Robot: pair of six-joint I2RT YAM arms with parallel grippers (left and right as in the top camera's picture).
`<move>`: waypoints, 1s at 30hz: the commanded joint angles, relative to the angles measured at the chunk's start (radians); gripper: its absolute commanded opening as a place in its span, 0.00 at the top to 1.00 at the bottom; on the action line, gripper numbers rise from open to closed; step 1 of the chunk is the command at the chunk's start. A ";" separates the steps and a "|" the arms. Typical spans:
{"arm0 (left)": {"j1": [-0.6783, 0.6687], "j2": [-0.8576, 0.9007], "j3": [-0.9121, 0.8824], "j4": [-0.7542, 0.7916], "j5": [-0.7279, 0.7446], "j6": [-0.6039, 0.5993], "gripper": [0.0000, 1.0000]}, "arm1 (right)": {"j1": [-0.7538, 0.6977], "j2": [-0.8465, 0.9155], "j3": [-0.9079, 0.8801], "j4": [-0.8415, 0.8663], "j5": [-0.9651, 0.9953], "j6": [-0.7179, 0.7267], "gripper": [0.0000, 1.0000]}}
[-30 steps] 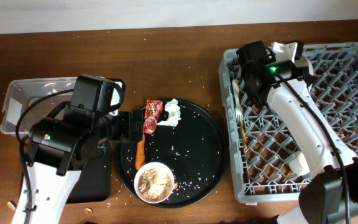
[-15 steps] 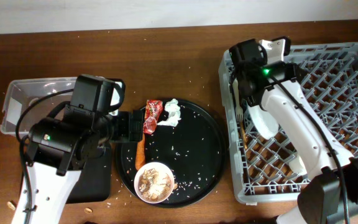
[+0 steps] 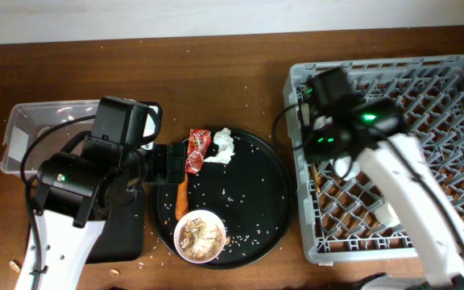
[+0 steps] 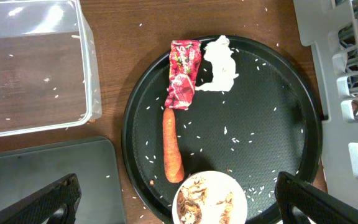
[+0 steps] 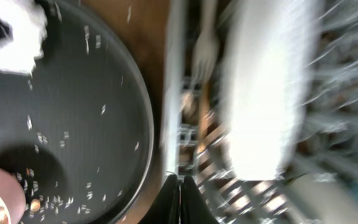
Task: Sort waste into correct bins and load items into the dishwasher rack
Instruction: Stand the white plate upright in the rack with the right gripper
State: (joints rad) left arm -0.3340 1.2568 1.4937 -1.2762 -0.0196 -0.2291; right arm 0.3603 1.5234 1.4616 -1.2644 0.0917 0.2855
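Note:
The red wrapper (image 3: pixel 197 151) (image 4: pixel 183 83), white tissue (image 3: pixel 223 147) (image 4: pixel 219 64) and orange stick (image 3: pixel 183 196) (image 4: pixel 172 147) lie on the round black tray. A white bowl (image 3: pixel 200 236) (image 4: pixel 209 199) holds brownish scraps. My left gripper (image 3: pixel 167 163) (image 4: pixel 176 190) is open and empty above the tray's left side. My right gripper (image 5: pixel 180 186) is shut and empty at the rack's left wall; in the overhead view the right arm (image 3: pixel 353 121) hides it. A pale plate (image 3: pixel 345 167) (image 5: pixel 266 93) stands in the grey rack (image 3: pixel 449 97).
The clear tub (image 3: pixel 22 129) (image 4: pixel 36 68) sits at the far left, with the black rectangular tray (image 3: pixel 123 234) (image 4: pixel 42 168) in front of it. The round black tray (image 3: pixel 256 201) has scattered rice. A white utensil (image 3: pixel 308 149) (image 5: pixel 205 46) lies in the rack's left column.
My right arm has swung from the rack's back left corner toward the front along its left side. The right wrist view is blurred by motion. The left arm has not moved.

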 commanded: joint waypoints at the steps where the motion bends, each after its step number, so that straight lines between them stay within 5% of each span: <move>1: 0.003 -0.002 0.014 -0.001 -0.011 -0.010 0.01 | 0.010 0.036 -0.130 0.084 -0.079 0.072 0.96; 8: 0.003 -0.002 0.014 -0.001 -0.011 -0.010 0.01 | -0.181 0.032 -0.098 0.148 0.278 0.195 0.96; 13: 0.003 -0.002 0.014 -0.001 -0.011 -0.010 0.01 | -0.346 0.032 -0.006 0.164 0.072 -0.035 0.96; 22: 0.003 -0.002 0.014 -0.001 -0.011 -0.010 0.01 | -0.348 0.000 0.112 0.112 0.035 -0.043 0.89; 30: 0.003 -0.002 0.014 -0.001 -0.011 -0.010 0.01 | -0.348 -0.357 0.300 -0.047 -0.131 -0.066 0.84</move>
State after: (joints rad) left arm -0.3340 1.2568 1.4937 -1.2762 -0.0196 -0.2291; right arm 0.0135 1.3289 1.7161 -1.2884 0.0101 0.2474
